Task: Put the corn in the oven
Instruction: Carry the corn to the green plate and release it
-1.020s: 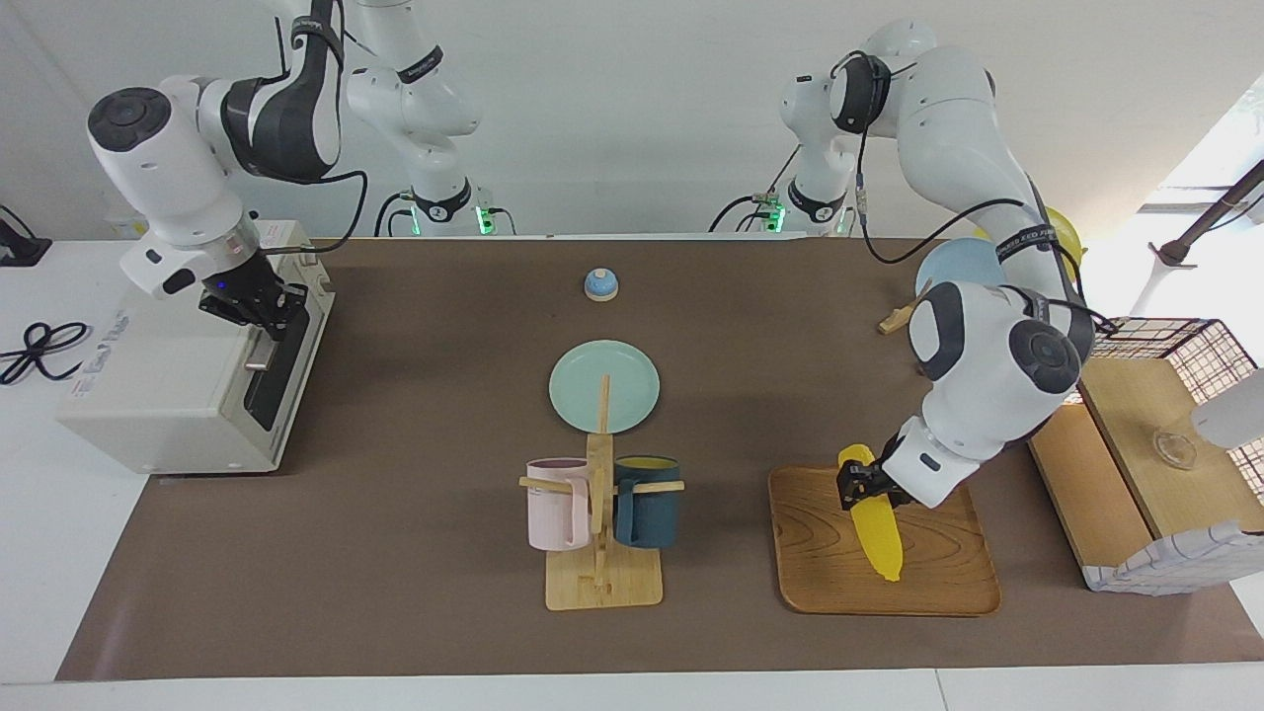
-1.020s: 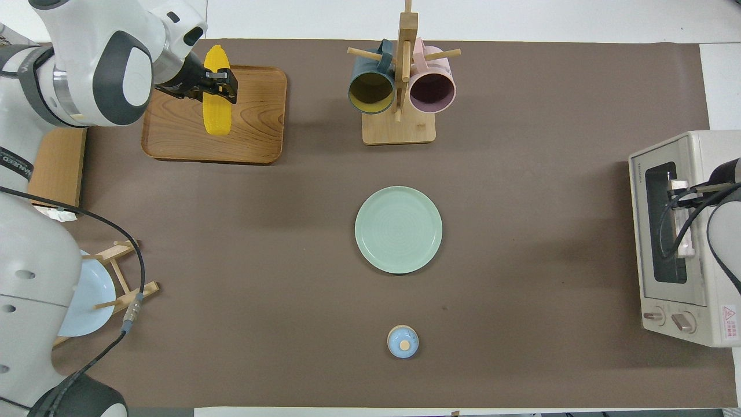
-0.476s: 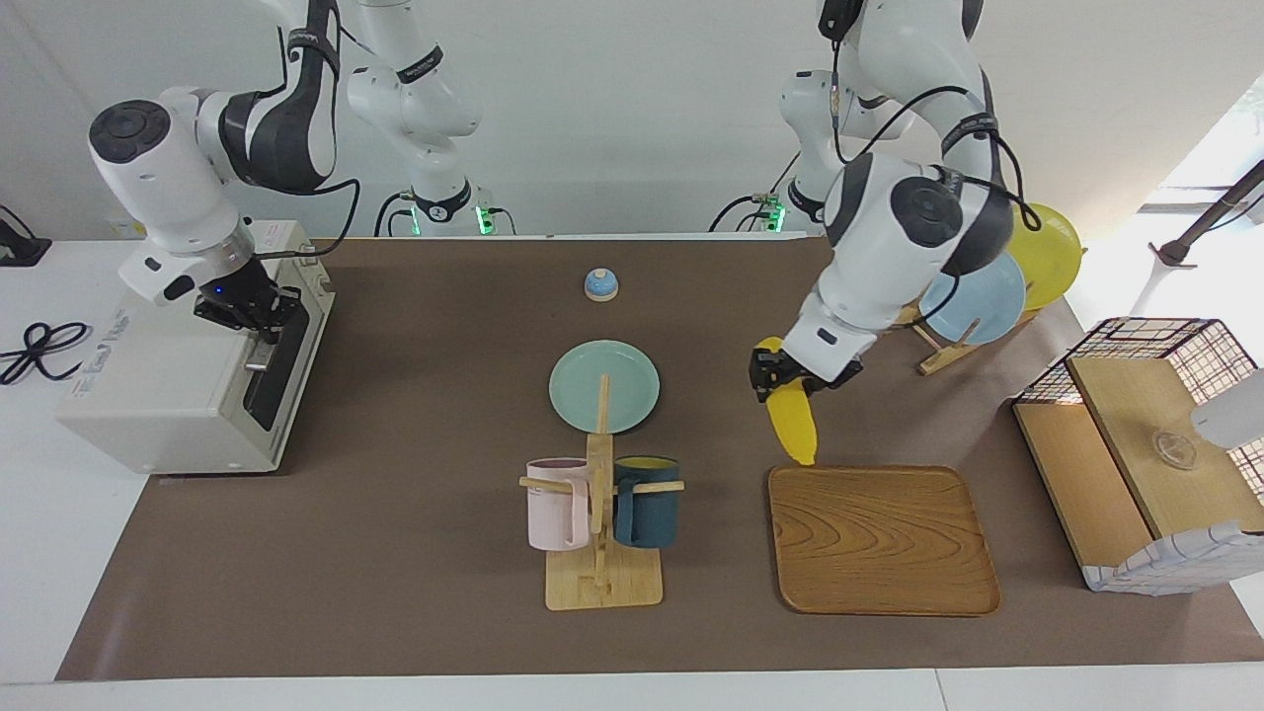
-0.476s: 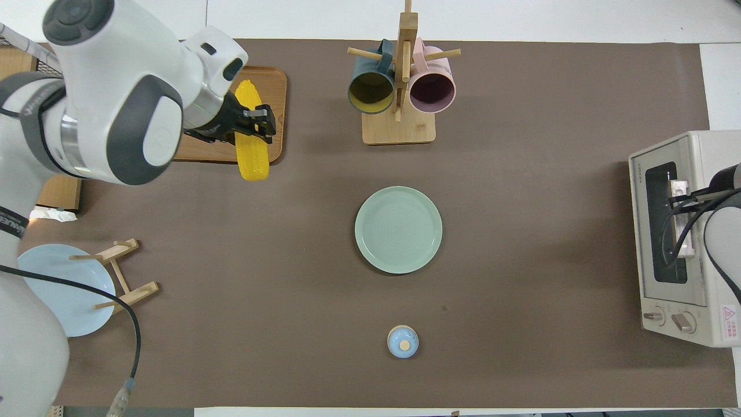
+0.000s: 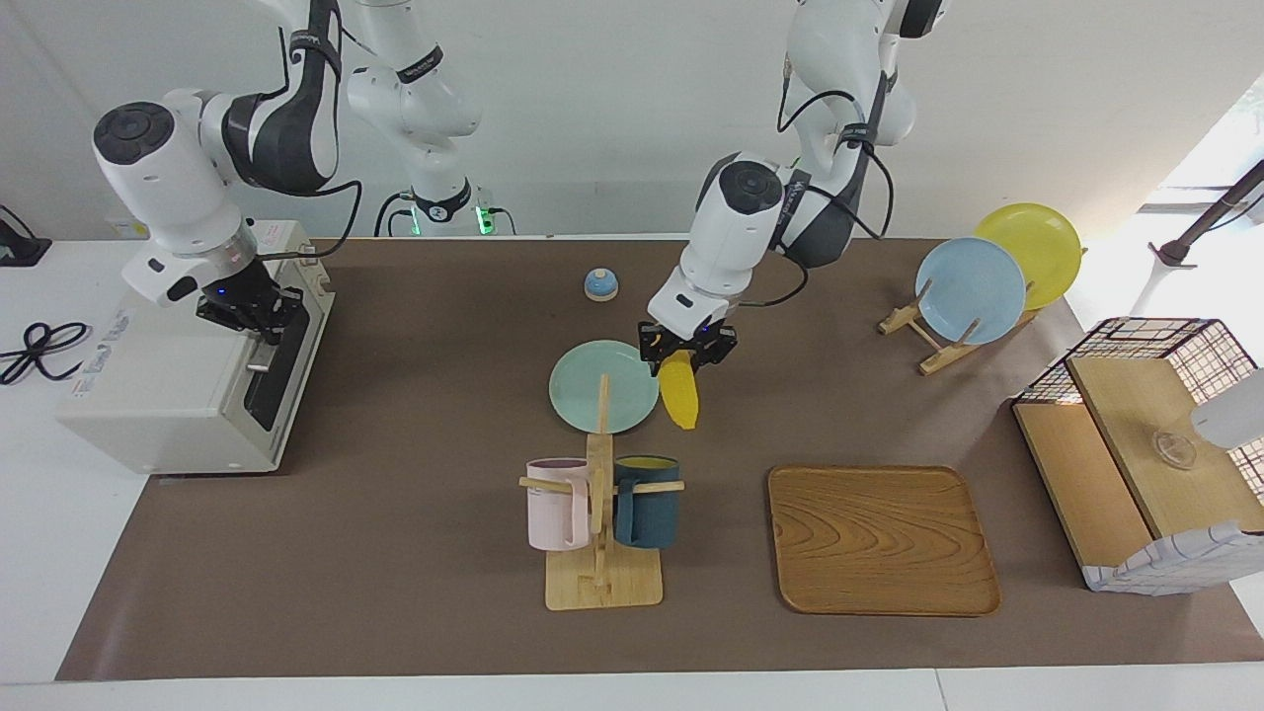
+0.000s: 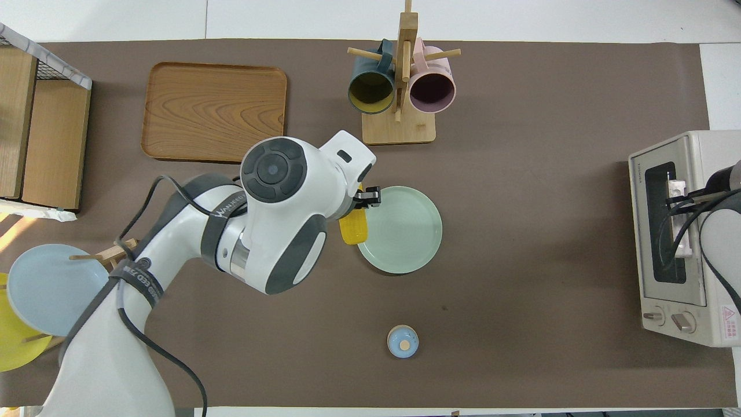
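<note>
- The left gripper (image 5: pixel 688 348) hangs in the air over the edge of the pale green plate (image 5: pixel 592 390), on the side toward the left arm's end of the worktop (image 5: pixel 395 553). Its fingers are closed tight on the corn (image 5: pixel 679 393).
- The corn is gripped above its middle and hangs tip-down, clear of the worktop; in the overhead view only a short piece of it (image 6: pixel 353 229) shows beside the plate's rim (image 6: pixel 425 255).
- The left arm's forearm sleeve carries white lettering, too small to read with certainty.
- The right gripper (image 5: pixel 259 314) is at the front of the oven (image 5: pixel 148 395), at the door's top edge by the handle; I cannot tell how its fingers stand.
- The oven sits at the right arm's end of the worktop with its door up. Grey print runs across its top and a small red-and-white warning sticker (image 6: pixel 729 322) sits near the two knobs (image 6: pixel 668 319); none of it is legible.
- The wooden tray (image 5: pixel 882 538) lies toward the left arm's end, with a mug stand (image 5: pixel 600 523) holding a pink and a dark blue mug between it and the oven's end.
</note>
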